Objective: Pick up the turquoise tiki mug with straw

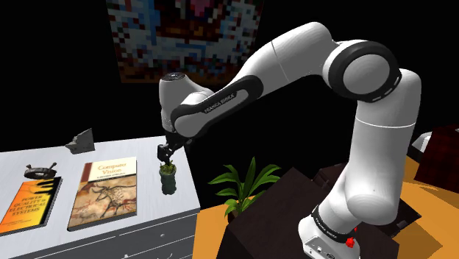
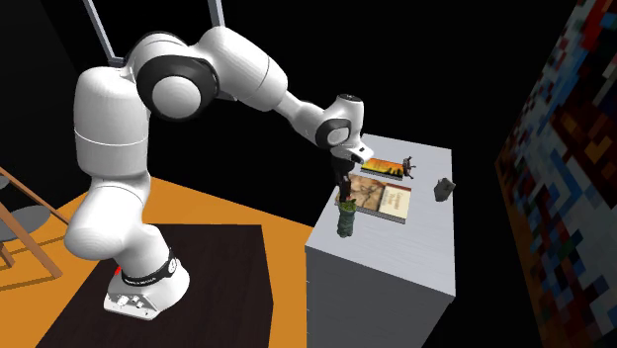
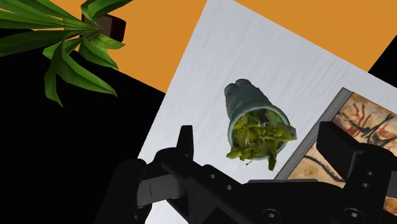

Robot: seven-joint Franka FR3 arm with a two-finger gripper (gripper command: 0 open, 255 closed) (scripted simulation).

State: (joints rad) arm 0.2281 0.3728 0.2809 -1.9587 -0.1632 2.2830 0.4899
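- Our gripper (image 1: pixel 165 154) hangs with its fingers (image 3: pixel 185 143) wide apart, touching nothing and holding nothing.
- The grey-green tiki mug (image 1: pixel 168 177) stands upright directly below the gripper, just under the fingertips, on the white cabinet top (image 1: pixel 151 213) near its edge.
- In the wrist view the mug sits well centred between the two fingers, its mouth stuffed with leafy garnish (image 3: pixel 257 137).
- We judge the best move is a straight descent, so the fingers pass the greens and close on the mug's body below the rim.
- We would close gently, because a slender mug this near the edge could tip.
- We count:
  - one mug
  - two books to one side of the gripper, the cave-art book (image 1: pixel 105 193) just beside the mug and the orange book (image 1: pixel 31 204) farther off
  - one small dark gadget (image 1: pixel 40 172)
  - one grey lump (image 1: pixel 80 140)
  - one potted plant (image 1: pixel 243 184), lower down on the gripper's other side
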